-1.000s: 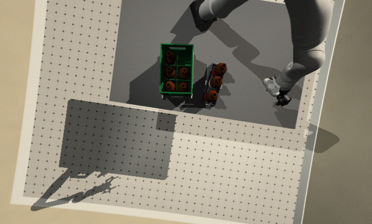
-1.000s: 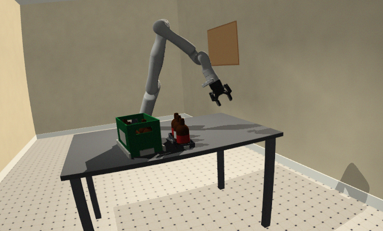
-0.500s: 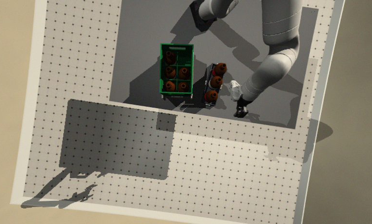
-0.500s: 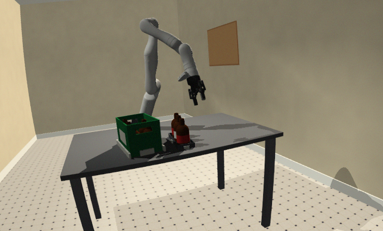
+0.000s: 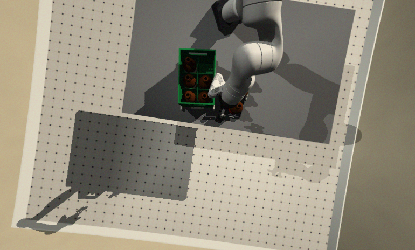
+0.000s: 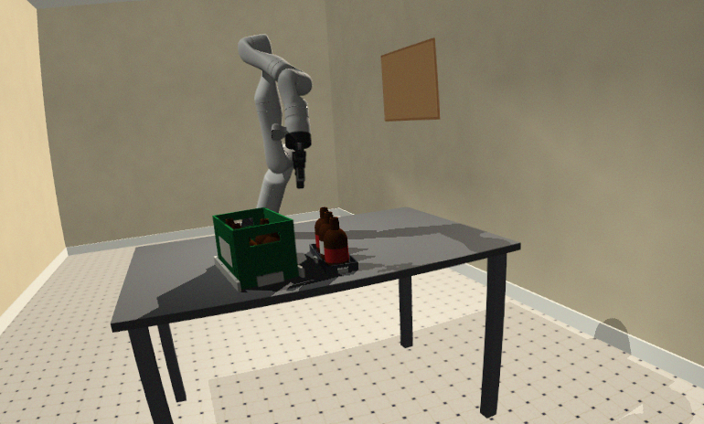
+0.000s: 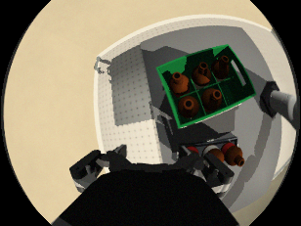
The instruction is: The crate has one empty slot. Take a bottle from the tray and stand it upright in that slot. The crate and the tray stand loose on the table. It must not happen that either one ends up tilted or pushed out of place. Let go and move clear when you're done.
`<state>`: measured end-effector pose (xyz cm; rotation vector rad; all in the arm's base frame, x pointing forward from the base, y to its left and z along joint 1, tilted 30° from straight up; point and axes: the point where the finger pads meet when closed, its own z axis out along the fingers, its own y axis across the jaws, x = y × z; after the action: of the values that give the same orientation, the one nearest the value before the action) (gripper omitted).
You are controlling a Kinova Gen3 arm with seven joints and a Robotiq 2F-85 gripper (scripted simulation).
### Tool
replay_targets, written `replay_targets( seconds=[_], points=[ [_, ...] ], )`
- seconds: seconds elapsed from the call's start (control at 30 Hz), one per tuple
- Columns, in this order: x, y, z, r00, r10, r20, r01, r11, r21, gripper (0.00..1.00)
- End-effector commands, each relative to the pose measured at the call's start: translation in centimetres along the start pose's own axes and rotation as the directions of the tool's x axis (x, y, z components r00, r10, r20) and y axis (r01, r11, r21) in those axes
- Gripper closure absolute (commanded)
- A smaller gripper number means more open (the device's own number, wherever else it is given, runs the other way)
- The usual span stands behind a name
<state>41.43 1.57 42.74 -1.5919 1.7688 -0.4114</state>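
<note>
The green crate [image 5: 185,52] [image 6: 268,263] [image 7: 176,67] stands upright on the table with several brown bottles in it. Its empty slot [image 5: 205,66] [image 7: 236,90] is in the corner beside the end wall with the handle hole. The dark tray [image 6: 352,264] [image 7: 215,142] stands beside the crate and holds three upright bottles. The nearest, a red-labelled bottle [image 6: 336,239] [image 5: 235,108], shows partly beside the arm in the top view. My gripper [image 6: 300,184] [image 7: 152,152] is open and empty, high above the bottle tops near the crate and tray. It hides part of the tray in the wrist view.
The dark table [image 5: 296,102] [image 6: 397,231] has its edge close to the crate and tray. The arm [image 5: 255,58] [image 6: 295,105] covers much of the tray in the top view. The arm's base [image 5: 226,21] stands behind the crate.
</note>
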Motion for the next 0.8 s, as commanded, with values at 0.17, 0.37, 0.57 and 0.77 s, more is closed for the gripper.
replay_targets(
  seconds=[0.17,0.37,0.57,0.77],
  points=[
    [2.4,0.3,-0.2,0.999,0.045,-0.01,-0.045,0.999,-0.018,0.0],
    [2.4,0.3,-0.2,0.999,0.045,-0.01,-0.045,0.999,-0.018,0.0],
    [4.7,0.8,-0.1,0.996,0.085,-0.024,-0.086,0.995,-0.043,0.0],
    [6.8,1.5,-0.1,0.992,0.123,-0.037,-0.126,0.99,-0.067,0.0]
  ],
)
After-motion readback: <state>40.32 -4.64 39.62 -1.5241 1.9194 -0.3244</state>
